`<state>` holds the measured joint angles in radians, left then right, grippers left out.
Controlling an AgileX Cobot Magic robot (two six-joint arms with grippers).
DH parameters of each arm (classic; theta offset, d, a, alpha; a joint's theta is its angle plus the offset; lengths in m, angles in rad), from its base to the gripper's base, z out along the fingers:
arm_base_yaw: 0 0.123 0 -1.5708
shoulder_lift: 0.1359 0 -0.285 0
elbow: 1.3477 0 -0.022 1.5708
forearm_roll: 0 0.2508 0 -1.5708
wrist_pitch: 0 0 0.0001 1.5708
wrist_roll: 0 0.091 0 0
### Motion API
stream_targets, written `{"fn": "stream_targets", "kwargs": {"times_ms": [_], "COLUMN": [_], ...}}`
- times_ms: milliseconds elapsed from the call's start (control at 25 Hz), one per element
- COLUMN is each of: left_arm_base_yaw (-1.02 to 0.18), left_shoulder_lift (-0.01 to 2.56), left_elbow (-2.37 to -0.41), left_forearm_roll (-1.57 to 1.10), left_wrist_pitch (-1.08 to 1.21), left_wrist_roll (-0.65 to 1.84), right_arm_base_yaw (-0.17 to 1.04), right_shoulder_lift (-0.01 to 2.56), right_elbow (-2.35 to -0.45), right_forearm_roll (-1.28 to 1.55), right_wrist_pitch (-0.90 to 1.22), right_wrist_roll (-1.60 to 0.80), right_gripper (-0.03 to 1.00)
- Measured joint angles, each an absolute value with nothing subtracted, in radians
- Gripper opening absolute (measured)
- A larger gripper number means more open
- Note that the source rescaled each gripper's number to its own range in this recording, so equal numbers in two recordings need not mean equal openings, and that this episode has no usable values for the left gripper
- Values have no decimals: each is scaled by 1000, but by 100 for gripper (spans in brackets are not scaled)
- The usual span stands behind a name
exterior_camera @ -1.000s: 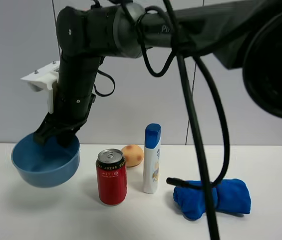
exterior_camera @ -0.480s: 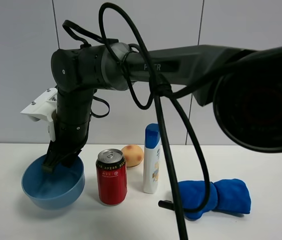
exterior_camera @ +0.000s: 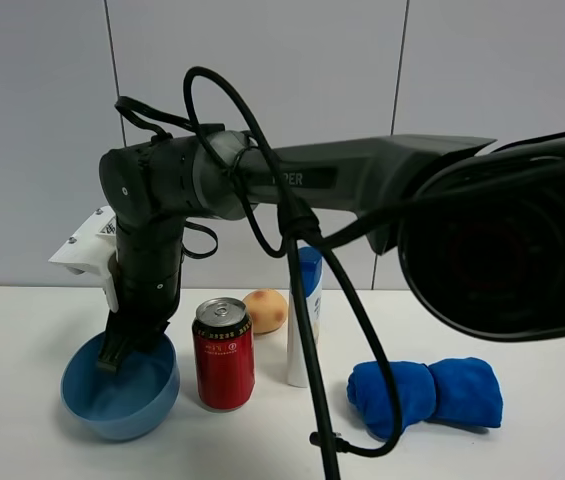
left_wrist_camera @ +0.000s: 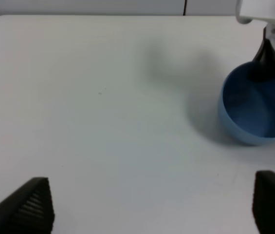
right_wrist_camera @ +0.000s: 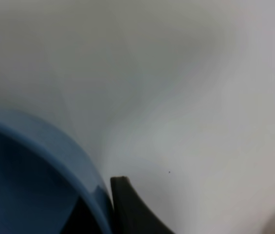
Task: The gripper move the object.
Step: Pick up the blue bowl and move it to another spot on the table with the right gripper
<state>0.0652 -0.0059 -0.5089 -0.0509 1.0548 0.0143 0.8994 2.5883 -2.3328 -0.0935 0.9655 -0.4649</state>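
Note:
A blue bowl (exterior_camera: 122, 395) sits low at the table's left, beside a red can (exterior_camera: 224, 352). My right gripper (exterior_camera: 117, 352) reaches across from the right and is shut on the bowl's far rim, one finger inside and one outside. The right wrist view shows the rim (right_wrist_camera: 30, 170) pinched in that gripper (right_wrist_camera: 100, 209). My left gripper (left_wrist_camera: 152, 204) is open and empty, hovering over bare table, with the bowl (left_wrist_camera: 254, 112) and the right gripper (left_wrist_camera: 273, 53) off to one side of it.
Right of the can stand a white shampoo bottle with a blue cap (exterior_camera: 305, 320) and a round tan fruit (exterior_camera: 266, 311) behind it. A rolled blue cloth (exterior_camera: 427, 393) lies at the right. A black cable (exterior_camera: 302, 350) hangs down in front of the bottle.
My right gripper has lowered the bowl from above the table down to table level and shifted it right, closer to the can.

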Motion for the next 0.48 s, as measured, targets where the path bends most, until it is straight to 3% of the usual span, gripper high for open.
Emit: {"fn": "stream_targets", "kwargs": {"times_ms": [360,480], "left_arm_base_yaw": [65,65], "left_shoulder_lift": [-6,-6], "left_elbow": [-509,-509], "left_forearm_roll": [-51,-51], "left_wrist_pitch": [1055,1055], "left_wrist_roll": [14,14], "right_arm_base_yaw": [899,899], "right_shoulder_lift": [2595,2595], "right_elbow": [-2333,-2333], "right_forearm_roll": [-93,-92], "right_wrist_pitch": [939,939], "right_wrist_roll": [-458,-457], "right_gripper": [1,11]}}
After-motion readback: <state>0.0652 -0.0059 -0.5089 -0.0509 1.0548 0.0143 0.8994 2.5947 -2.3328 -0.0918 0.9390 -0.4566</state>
